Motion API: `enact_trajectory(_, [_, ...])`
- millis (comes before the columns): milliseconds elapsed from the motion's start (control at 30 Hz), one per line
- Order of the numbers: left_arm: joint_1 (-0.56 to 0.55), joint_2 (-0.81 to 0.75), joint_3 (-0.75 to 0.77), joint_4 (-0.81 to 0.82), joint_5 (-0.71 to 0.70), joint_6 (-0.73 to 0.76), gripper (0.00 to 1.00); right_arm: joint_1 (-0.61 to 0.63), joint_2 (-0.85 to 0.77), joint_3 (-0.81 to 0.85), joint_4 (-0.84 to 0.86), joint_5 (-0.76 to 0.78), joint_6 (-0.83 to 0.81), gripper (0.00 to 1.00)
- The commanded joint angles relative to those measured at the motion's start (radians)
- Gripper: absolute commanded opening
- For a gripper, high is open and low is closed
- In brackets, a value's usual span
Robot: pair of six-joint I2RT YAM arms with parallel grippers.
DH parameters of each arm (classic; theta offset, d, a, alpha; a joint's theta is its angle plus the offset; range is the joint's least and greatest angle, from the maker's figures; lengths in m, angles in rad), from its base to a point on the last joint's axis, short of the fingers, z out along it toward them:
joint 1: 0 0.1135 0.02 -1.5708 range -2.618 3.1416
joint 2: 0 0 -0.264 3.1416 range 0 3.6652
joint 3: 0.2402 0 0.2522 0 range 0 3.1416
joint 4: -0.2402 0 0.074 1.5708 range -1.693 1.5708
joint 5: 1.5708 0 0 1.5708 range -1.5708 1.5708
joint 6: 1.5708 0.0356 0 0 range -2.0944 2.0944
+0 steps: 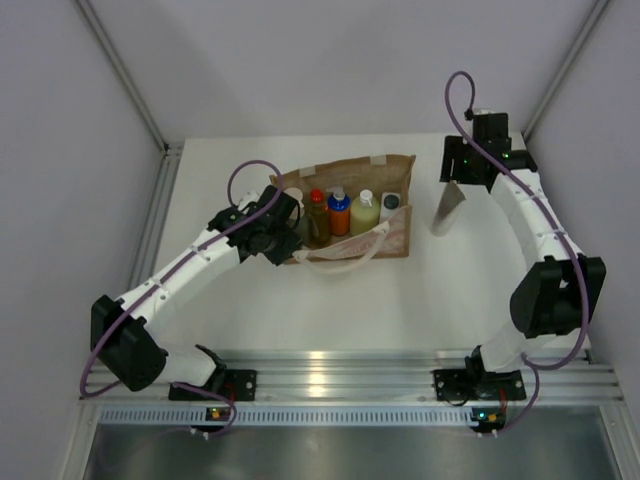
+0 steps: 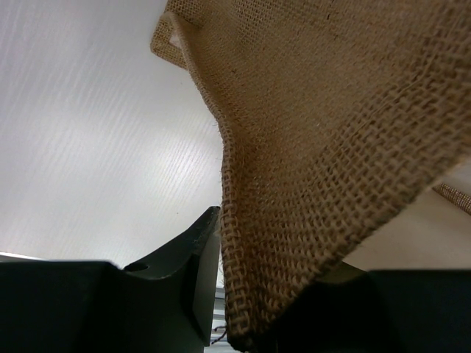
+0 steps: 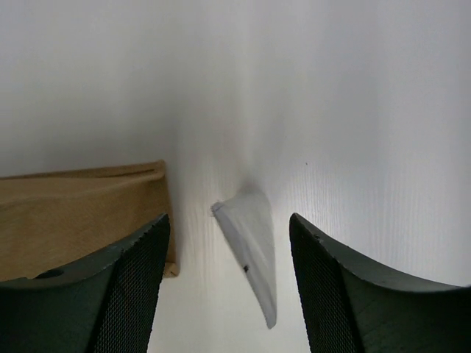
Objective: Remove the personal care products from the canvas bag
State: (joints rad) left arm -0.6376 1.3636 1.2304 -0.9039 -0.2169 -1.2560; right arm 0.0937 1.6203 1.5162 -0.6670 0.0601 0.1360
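The canvas bag (image 1: 398, 175) stands open at the table's middle. Inside stand an amber red-capped bottle (image 1: 317, 216), an orange-blue bottle (image 1: 339, 213), a pale-yellow white-capped bottle (image 1: 364, 214) and a white square dark-capped bottle (image 1: 389, 203). A pale cap (image 1: 293, 197) shows at the bag's left end. My left gripper (image 1: 288, 228) is part open around the bag's left wall; the woven fabric (image 2: 316, 147) fills the gap between its fingers (image 2: 195, 272). My right gripper (image 1: 456, 182) is open right of the bag. The upright grey tube (image 1: 447, 211) is below it, blurred, touching neither finger (image 3: 254, 250).
The bag's white rope handle (image 1: 345, 262) hangs over its near side. The bag's right end (image 3: 81, 213) lies just left of my right gripper (image 3: 229, 220). White walls close the table's back and sides. An aluminium rail (image 1: 330, 375) runs along the near edge.
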Motion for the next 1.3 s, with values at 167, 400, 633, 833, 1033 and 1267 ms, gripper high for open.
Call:
enact_trajectory(167, [-0.001,-0.006,0.03,-0.026,0.001,0.013,0.36,0.191,-0.114,0.182,-0.048,-0.052,0.001,0.64])
enact_trajectory(400, [-0.002,0.037,0.072,-0.027,0.013,0.076,0.33,0.42,-0.128,0.191,-0.048,-0.097,-0.015,0.62])
enact_trajectory(633, [-0.002,0.061,0.095,-0.027,0.016,0.119,0.33,0.557,-0.157,0.036,-0.048,-0.099,0.02,0.62])
enact_trajectory(833, [-0.002,0.065,0.067,-0.027,0.013,0.133,0.33,0.558,-0.085,0.042,-0.048,0.01,-0.016,0.63])
enact_trajectory(1033, [-0.004,0.048,0.017,-0.027,0.014,0.145,0.31,0.537,0.038,0.142,-0.052,0.096,0.014,0.62])
enact_trajectory(1267, [-0.004,0.029,-0.011,-0.026,0.007,0.167,0.31,0.517,0.17,0.251,-0.069,0.112,0.028,0.6])
